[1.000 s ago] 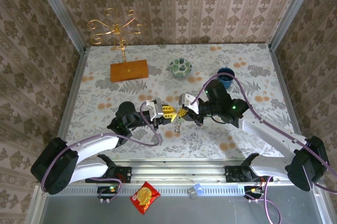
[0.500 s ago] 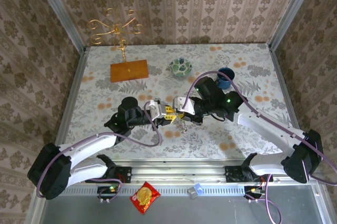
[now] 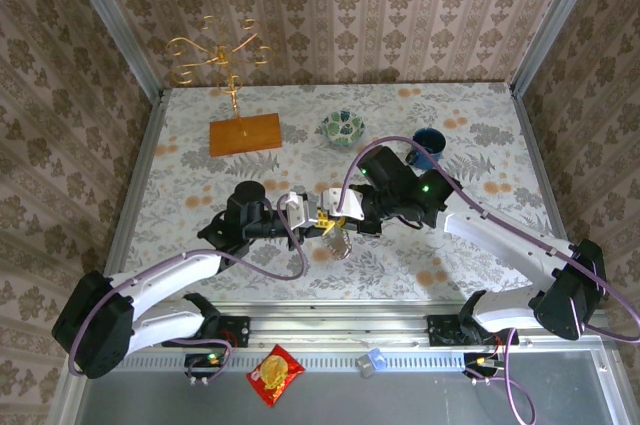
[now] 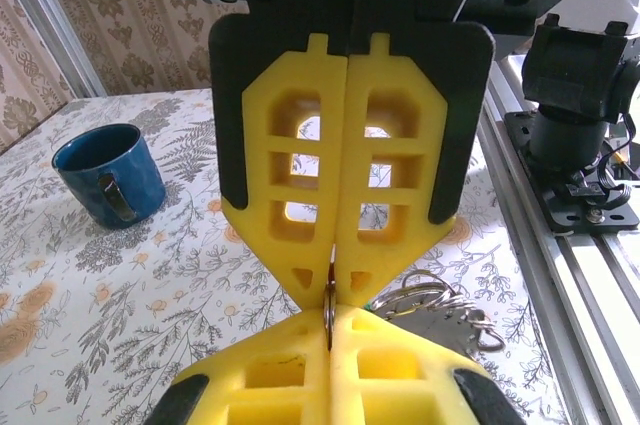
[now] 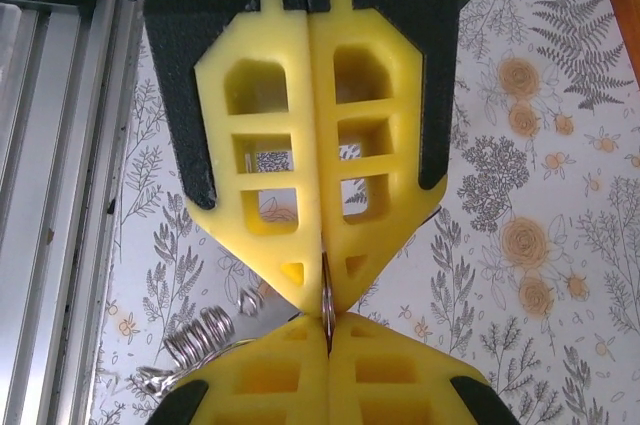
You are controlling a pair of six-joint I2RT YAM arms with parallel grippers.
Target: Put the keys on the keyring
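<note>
Mug (image 4: 105,173) contents hidden; left pincer (image 4: 330,323) and right pincer (image 5: 326,325) apparently clench keyring (image 4: 329,303).

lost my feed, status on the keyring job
left gripper, right gripper shut tip to tip. thin dark metal keyring pinched between both. blue ceramic mug clear.

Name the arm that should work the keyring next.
Right, tentatively: left gripper and right gripper both pinch the keyring, tip to tip, but the metal bunch hangs beside the right one's fingers.
</note>
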